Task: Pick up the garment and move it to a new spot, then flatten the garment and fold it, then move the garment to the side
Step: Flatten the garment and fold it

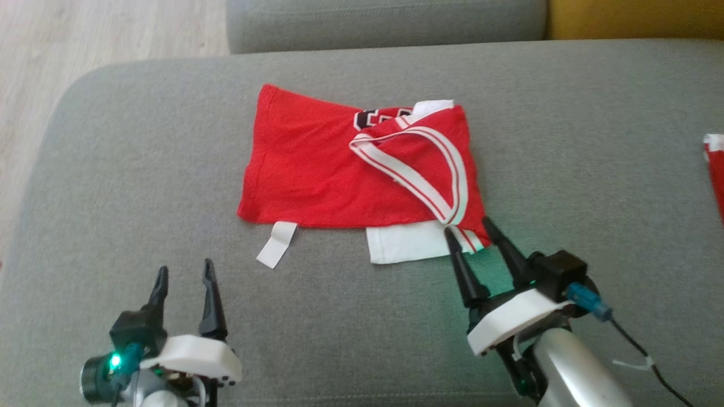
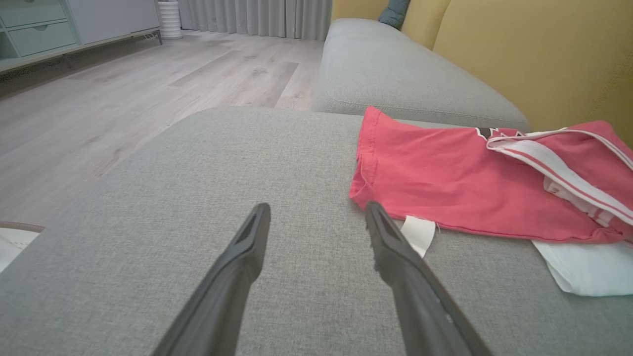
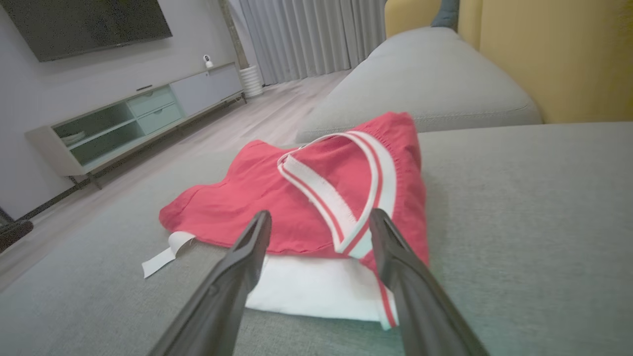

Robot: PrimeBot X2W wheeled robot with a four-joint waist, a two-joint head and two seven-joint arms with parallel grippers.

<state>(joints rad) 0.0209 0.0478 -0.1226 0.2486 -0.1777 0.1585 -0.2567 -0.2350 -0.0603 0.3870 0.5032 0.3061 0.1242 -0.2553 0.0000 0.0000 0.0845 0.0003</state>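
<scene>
Red mesh basketball jersey with white-and-red striped trim (image 1: 317, 169) lies folded into a rough rectangle mid grey fabric sofa cushion (image 1: 141, 141), one white hem tag (image 1: 277, 243) poking out the near edge. Right gripper (image 1: 468, 226) spread wide, fingers straddling the near right corner, holding nothing; likely lined up to pinch and drag it aside. Left gripper (image 1: 185, 267) also spread, empty, parked short of the cloth. Count: one jersey, two grippers, one other red-and-white cloth (image 1: 714, 169) far right.
</scene>
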